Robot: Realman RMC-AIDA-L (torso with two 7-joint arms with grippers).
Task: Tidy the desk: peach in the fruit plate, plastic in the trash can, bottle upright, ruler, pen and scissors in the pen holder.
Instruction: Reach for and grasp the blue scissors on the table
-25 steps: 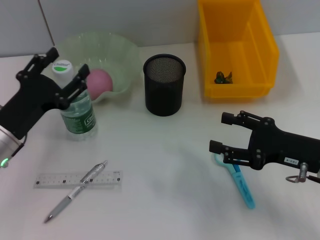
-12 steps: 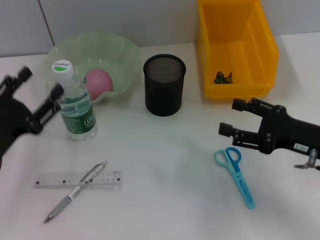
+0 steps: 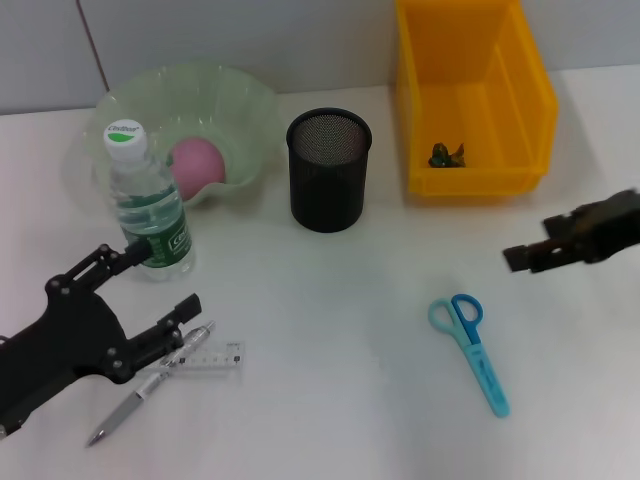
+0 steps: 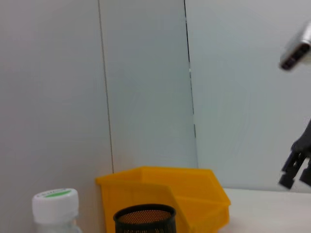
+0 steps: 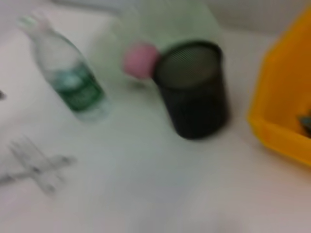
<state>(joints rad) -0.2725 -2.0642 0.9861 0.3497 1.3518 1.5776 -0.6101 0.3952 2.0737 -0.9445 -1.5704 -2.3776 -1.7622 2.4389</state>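
1. White desk point(image 3: 330, 400) is seen below a grey panelled wall, carrying all of the task's things.
2. The left gripper point(image 3: 150, 300) is seen near the desk's front left corner, its two fingers spread apart with nothing between them — it is placed over the left part of the ruler point(image 3: 205, 360), just in front of the bottle.
3. The pen point(image 3: 150, 385) is laid diagonally across the ruler, touching it.
4. The bottle point(image 3: 148, 210) is stood upright with its white cap on, just beside the front rim of the fruit plate point(image 3: 240, 100), which is set at the back left.
5. The peach point(image 3: 196, 165) is seen lying in the fruit plate.
6. The pen holder point(image 3: 329, 170), a black mesh cup, is placed upright near the middle of the back edge, between the plate and the yellow trash can point(image 3: 470, 90).
7. A small crumpled piece of plastic point(image 3: 446, 154) is seen inside the trash can.
8. The scissors point(image 3: 470, 345) are laid flat toward the front right, handles pointing to the back.
9. The right gripper point(image 3: 530, 255) is held by the right edge, well apart from the scissors — its fingers are spread apart.
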